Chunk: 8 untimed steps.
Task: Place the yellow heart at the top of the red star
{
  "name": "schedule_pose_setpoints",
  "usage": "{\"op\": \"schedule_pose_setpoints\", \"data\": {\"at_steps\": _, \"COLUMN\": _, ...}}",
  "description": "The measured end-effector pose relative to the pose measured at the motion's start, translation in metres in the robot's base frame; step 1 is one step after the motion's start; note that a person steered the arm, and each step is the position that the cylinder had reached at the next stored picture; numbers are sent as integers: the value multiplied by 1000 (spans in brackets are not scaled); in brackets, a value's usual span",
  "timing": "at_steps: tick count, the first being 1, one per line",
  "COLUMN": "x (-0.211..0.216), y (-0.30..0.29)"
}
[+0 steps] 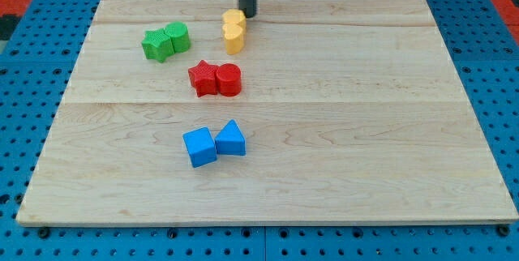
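A: where's our tip [247,15]? gripper status?

B: no gripper, can't tell. Tip's just behind the yellow heart [233,32], so we're set to shove it toward the red star [203,78].

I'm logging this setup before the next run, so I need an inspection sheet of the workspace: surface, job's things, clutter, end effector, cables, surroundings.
Surface: pale wooden board, flat, made of joined planks.
Job's things: yellow heart near the view's top; red star below it and slightly to the view's left, apart from it.
Clutter: red cylinder touching the red star's right side; green star and green cylinder together at upper left; blue cube and blue triangle together lower down.
End effector: my tip sits just above and right of the yellow heart, at or very near its edge.
Cables: nothing seen.
Surroundings: blue perforated base around the board; red patches at the top corners.
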<state>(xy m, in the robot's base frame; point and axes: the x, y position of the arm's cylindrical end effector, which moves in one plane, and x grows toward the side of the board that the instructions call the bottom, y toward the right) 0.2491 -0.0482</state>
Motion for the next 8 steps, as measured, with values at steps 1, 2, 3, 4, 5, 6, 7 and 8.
{"op": "schedule_pose_setpoints", "data": {"at_steps": 1, "x": -1, "y": -53}}
{"op": "schedule_pose_setpoints", "data": {"at_steps": 2, "x": -2, "y": -50}}
{"op": "schedule_pose_setpoints", "data": {"at_steps": 3, "x": 4, "y": -25}}
{"op": "schedule_pose_setpoints", "data": {"at_steps": 4, "x": 18, "y": -17}}
{"op": "schedule_pose_setpoints", "data": {"at_steps": 5, "x": 30, "y": -17}}
{"op": "schedule_pose_setpoints", "data": {"at_steps": 6, "x": 16, "y": -22}}
{"op": "schedule_pose_setpoints", "data": {"at_steps": 7, "x": 16, "y": -28}}
{"op": "schedule_pose_setpoints", "data": {"at_steps": 8, "x": 17, "y": -28}}
